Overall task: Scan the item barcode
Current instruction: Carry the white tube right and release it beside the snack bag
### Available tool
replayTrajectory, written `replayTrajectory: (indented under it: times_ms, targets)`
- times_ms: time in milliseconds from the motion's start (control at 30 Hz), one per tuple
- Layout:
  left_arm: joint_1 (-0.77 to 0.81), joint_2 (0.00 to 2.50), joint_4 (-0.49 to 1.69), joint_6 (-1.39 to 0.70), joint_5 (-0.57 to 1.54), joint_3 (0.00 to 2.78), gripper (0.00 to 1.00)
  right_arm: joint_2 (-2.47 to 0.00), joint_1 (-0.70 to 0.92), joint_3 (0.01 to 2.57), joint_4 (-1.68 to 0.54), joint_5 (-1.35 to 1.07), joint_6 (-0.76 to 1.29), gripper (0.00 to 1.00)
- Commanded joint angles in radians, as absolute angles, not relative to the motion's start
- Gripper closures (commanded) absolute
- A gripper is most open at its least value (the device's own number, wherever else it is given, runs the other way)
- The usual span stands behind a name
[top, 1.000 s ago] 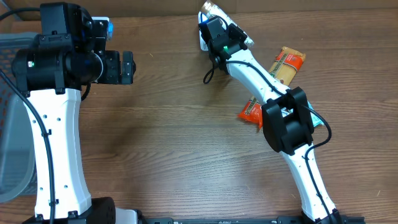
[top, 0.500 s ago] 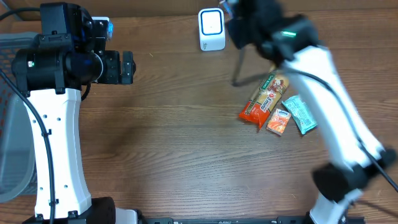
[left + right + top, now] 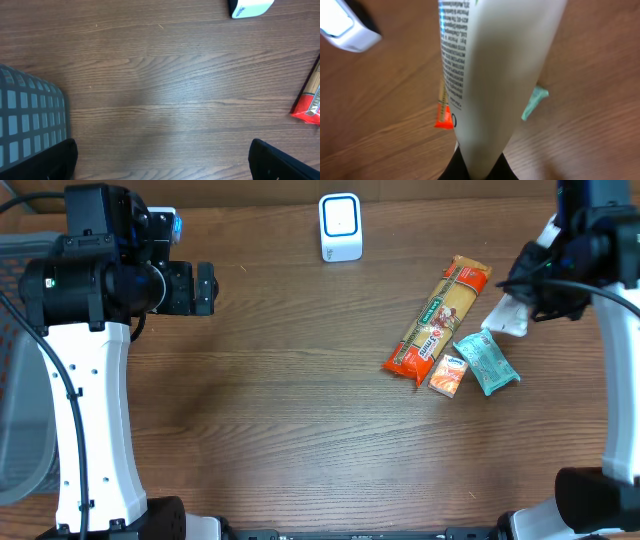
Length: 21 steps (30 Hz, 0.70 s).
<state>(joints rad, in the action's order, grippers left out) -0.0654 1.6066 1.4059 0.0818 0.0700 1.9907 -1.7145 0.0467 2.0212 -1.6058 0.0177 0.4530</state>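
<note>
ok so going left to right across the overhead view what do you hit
grey basket → left gripper → white scanner → long orange packet → white tube; small orange packet and teal packet overlap those last two, so left out

Perhaps a robot lab: barcode scanner (image 3: 341, 227), snack packets (image 3: 437, 325).

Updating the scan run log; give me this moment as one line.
left gripper open, empty | right gripper shut on white tube, held aloft | scanner at far edge | long orange packet lying flat
</note>
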Motion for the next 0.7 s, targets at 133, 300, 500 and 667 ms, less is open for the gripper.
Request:
replayTrajectory:
  times_ms: [133,300,500,667]
  targets:
    - [-0.065,1.604,1.402,0.094,0.067,2.006,0.0,-1.717,0.05,1.601,-1.292,-0.144,0.363,0.96]
    - [-0.065,1.604,1.402,0.094,0.067,2.006,0.0,-1.717,0.048,1.367,-1.039,-0.274,0.268,0.96]
    - [-0.065,1.605,1.402,0.094,0.067,2.006,0.0,-1.717,0.024,1.252,-0.945,-0.287,0.273,0.82]
    - [-0.065,1.605,1.402,0.094,0.067,2.006,0.0,-1.717,-0.022,1.25,-0.971,-0.289,0.272,0.47]
